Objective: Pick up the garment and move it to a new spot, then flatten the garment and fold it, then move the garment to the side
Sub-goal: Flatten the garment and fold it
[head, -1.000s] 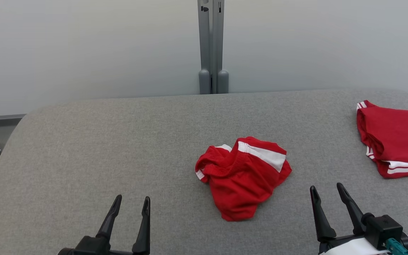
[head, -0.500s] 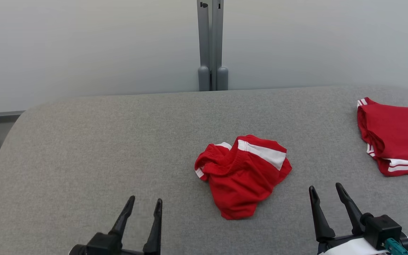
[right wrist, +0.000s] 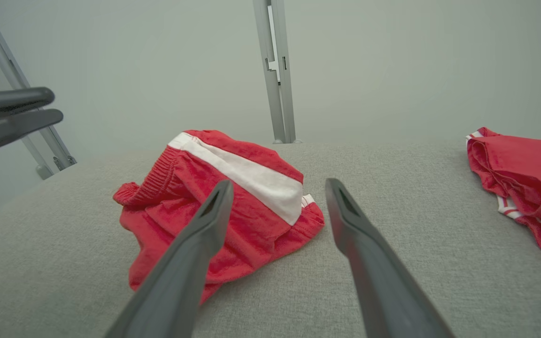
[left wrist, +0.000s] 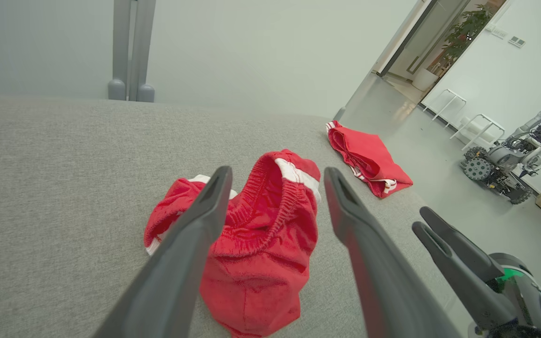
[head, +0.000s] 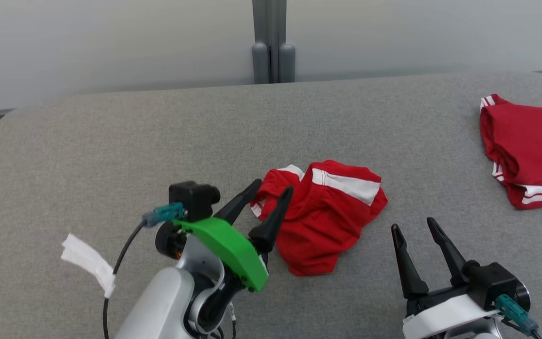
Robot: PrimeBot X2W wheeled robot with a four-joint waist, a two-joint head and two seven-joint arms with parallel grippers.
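Note:
The garment point(head: 327, 214) is a crumpled pair of red shorts with a white side stripe, lying mid-table; it also appears in the left wrist view point(left wrist: 256, 249) and the right wrist view point(right wrist: 214, 206). My left gripper point(head: 272, 188) hovers open at the garment's left edge, its fingertips above the red cloth, nothing between them point(left wrist: 275, 171). My right gripper point(head: 412, 226) stands open near the table's front, just right of the garment and apart from it point(right wrist: 275, 183).
A second red garment point(head: 530, 150) with white stripes lies folded at the table's right edge. The grey fabric-covered table point(head: 111, 141) has bare room on the left. A grey post point(head: 269, 42) stands behind the far edge. Another robot point(left wrist: 510, 159) stands on the floor off right.
My left arm has risen and swung right and forward, bringing its open fingers to the garment's left edge. The camera has tilted down. The right gripper has shifted slightly left, towards the garment.

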